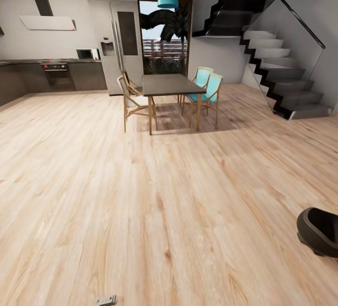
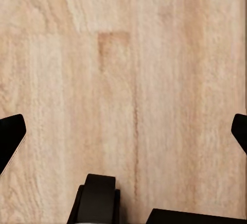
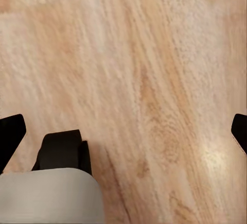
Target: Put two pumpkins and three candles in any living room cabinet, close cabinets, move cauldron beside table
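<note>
Though cut off by the right edge of the head view, looks like the cauldron [image 1: 321, 232]: dark, round, thick-rimmed, sitting on the wood floor [image 1: 141, 193] at the near right. Lies on the right arm's side, so judged nearer the right claw [image 3: 123, 134] than the left claw [image 2: 123, 134]. Cannot tell how close from either wrist view, with floorboards alone under both claws.

Right claw: spread wide, dark fingertips [image 3: 11, 131] at opposite edges of its wrist view, nothing between them. Left claw: likewise apart, fingertips [image 2: 11, 136] out at the edges, gripping nothing, pointed down at bare planks.

Far across the room, roughly centre: a dark dining table [image 1: 169, 83] with wooden chairs [image 1: 209, 87] around it, well apart from the cauldron. Beyond, kitchen units [image 1: 56, 78] at the far left and stairs [image 1: 281, 71] at the far right.

Being round, offers no long axis to line up with; rim probably the only place to grip. Probably calls for a turn to the right first, to bring the whole pot into sight before any reach. Afterwards, a long carry or push toward a table.
</note>
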### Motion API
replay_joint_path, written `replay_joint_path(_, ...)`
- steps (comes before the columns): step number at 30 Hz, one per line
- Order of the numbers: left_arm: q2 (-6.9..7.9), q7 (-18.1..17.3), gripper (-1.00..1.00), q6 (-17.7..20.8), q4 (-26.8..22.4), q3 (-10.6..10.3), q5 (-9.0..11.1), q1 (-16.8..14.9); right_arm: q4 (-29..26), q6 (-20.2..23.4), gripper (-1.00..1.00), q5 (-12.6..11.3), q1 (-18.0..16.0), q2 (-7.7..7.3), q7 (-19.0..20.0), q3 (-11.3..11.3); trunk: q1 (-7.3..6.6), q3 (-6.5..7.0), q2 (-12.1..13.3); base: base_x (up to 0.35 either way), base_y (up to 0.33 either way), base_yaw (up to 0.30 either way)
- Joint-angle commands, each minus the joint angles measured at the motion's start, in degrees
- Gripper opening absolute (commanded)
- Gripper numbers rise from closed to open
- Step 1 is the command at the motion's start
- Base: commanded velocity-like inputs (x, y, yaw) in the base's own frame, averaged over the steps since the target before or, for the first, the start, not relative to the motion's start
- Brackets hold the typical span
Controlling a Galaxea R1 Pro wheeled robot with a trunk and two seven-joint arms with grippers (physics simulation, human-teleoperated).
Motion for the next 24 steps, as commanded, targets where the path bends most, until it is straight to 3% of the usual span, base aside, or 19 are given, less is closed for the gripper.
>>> replay_joint_path(1,0.00,0.00,1.00,0.00,0.00,0.00,-0.01,0.00,0.00,0.00,1.00,0.00,0.03,0.01,0.00,0.00,0.00,0.00,0.00,0.335,0.000,0.000)
replay_joint_path(24,0.08,0.01,1.00,0.00,0.00,0.00,-0.04,0.00,-0.01,0.00,1.00,0.00,0.07,-0.02,-0.01,0.00,0.00,0.00,0.00,0.335,0.000,0.000)
